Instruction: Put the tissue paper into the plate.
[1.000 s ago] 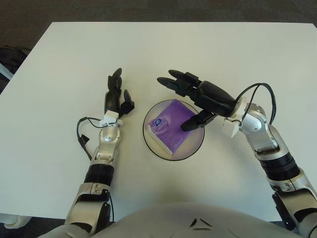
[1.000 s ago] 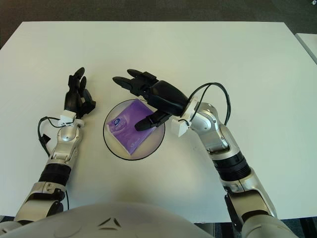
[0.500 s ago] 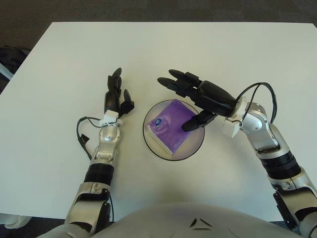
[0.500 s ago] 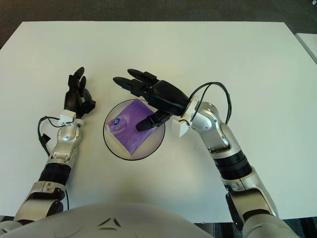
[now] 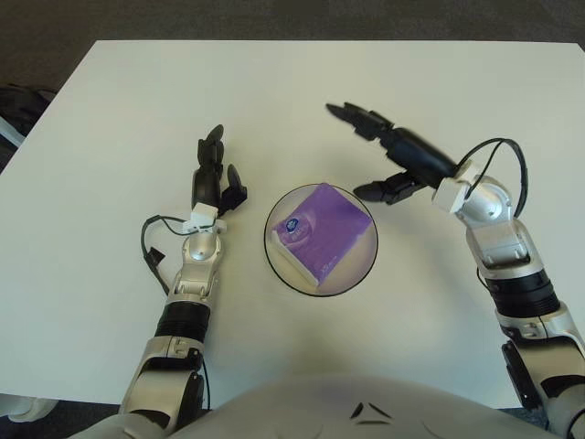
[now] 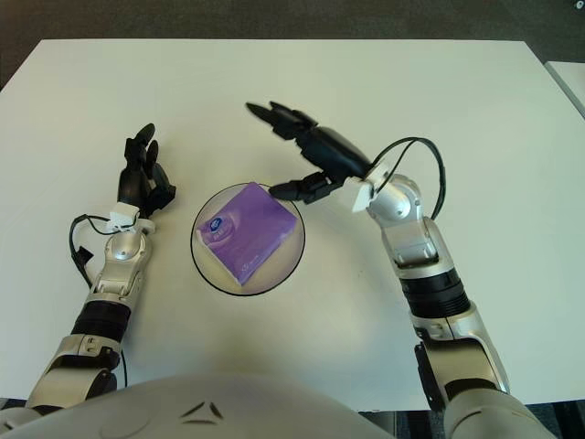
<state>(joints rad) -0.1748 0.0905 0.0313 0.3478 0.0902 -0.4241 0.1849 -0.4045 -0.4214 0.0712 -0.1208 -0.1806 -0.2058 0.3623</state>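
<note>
Centrally placed: purple tissue pack (image 5: 322, 232), flat and rectangular, with a small white-and-blue label near its left end. Lying inside a round plate (image 5: 361, 271) with a dark rim, turned on a diagonal so that its corners reach toward the rim. White underside edge of the pack showing along its lower left side. Resting free, touched by neither hand.

Beside the plate on the upper right: right hand (image 5: 393, 163), black-fingered, held off the pack and outside the plate rim. Fingers spread and released, gripping nothing; two long fingers (image 5: 355, 117) pointing up and to the left, thumb reaching down-left toward the plate edge but apart from it. Silver forearm running from the wrist down along the right side of the scene, with a black cable looping over the wrist.

Left of the plate: left hand (image 5: 214, 181), held still just above the table surface just beside the rim, fingers straight and relaxed, pointing away from the robot's body, holding nothing. Thin black cable curling beside its silver forearm.

Underneath everything: white table (image 5: 119, 110), broad and plain. Beyond its far edge, dark floor (image 5: 274, 18). At the bottom of the views, curved grey top of the robot's own torso.
</note>
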